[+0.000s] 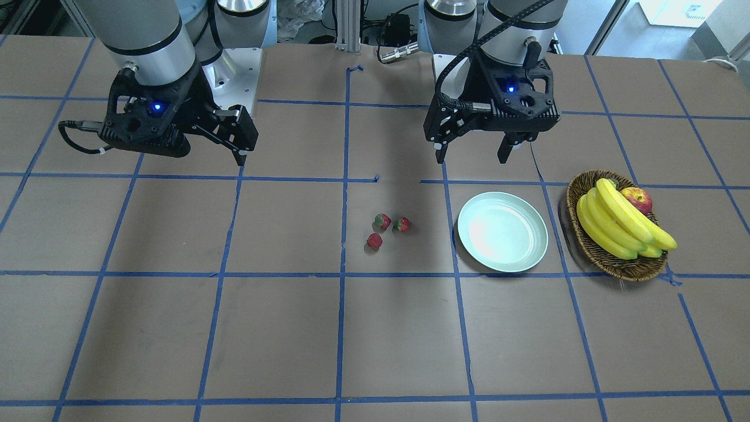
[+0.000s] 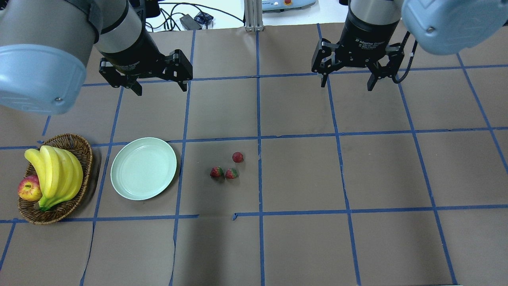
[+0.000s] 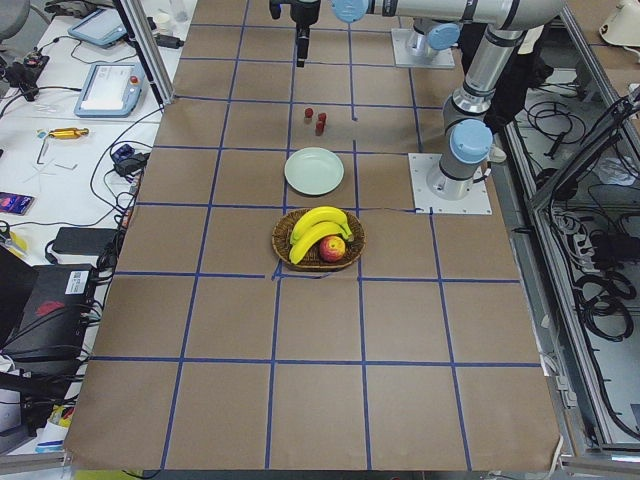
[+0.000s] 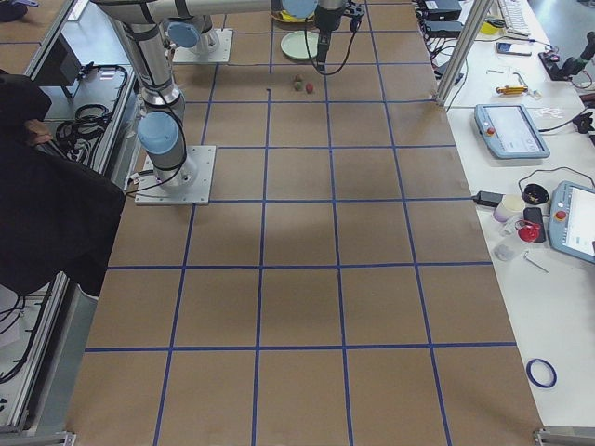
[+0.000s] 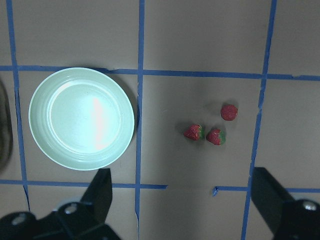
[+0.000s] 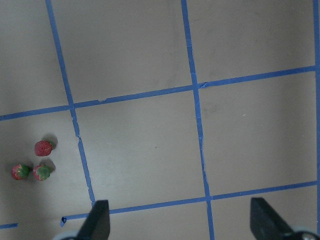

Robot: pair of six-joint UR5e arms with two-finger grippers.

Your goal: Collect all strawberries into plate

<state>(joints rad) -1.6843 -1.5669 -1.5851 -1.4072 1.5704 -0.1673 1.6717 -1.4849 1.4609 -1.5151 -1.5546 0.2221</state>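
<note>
Three strawberries lie close together on the brown table: one (image 2: pixel 237 157) farther from the robot, two (image 2: pixel 216 172) (image 2: pixel 231 173) side by side nearer. They also show in the left wrist view (image 5: pixel 216 136) and the right wrist view (image 6: pixel 43 148). The mint-green plate (image 2: pixel 143 168) sits empty to their left, also in the left wrist view (image 5: pixel 81 118). My left gripper (image 2: pixel 161 91) hovers open and empty, high above the table beyond the plate. My right gripper (image 2: pixel 346 86) hovers open and empty, well to the right of the berries.
A brown wicker basket (image 2: pixel 81 147) stands left of the plate, holding a bunch of bananas (image 2: pixel 55 171) and an apple (image 2: pixel 29 188). Blue tape lines grid the table. Cables and a metal post stand at the table's far edge.
</note>
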